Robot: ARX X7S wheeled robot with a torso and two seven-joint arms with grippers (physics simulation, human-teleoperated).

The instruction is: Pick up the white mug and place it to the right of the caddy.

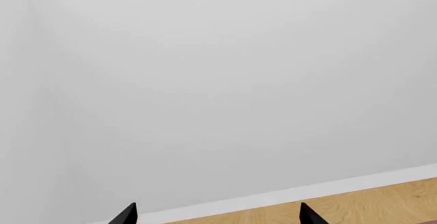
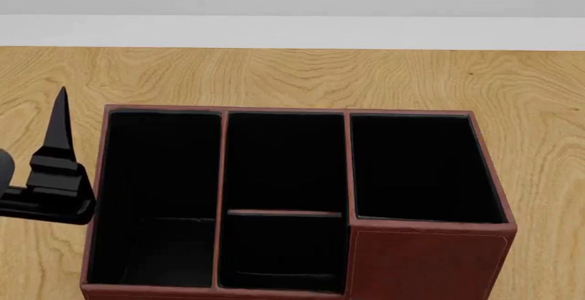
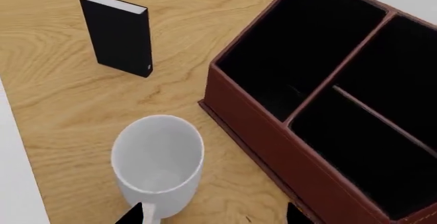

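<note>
The white mug (image 3: pixel 158 165) stands upright on the wooden table (image 3: pixel 61 106), close beside one long wall of the caddy (image 3: pixel 273 152), with its handle (image 3: pixel 148 215) toward the camera. My right gripper (image 3: pixel 215 218) is open and empty just short of the mug, one fingertip (image 3: pixel 133 215) at the handle. It is out of the head view. The caddy (image 2: pixel 425 262) fills the head view, its black compartments empty; the mug is hidden there. My left gripper (image 2: pixel 59 135) is left of the caddy, fingers pointing away. In the left wrist view the left gripper (image 1: pixel 218 219) is open and empty.
A small black book (image 3: pixel 117 34) with a white edge stands upright on the table beyond the mug, apart from the caddy. The table edge (image 3: pixel 17 147) runs close past the mug. A white wall (image 1: pixel 218 81) and baseboard (image 1: pixel 341 185) lie behind.
</note>
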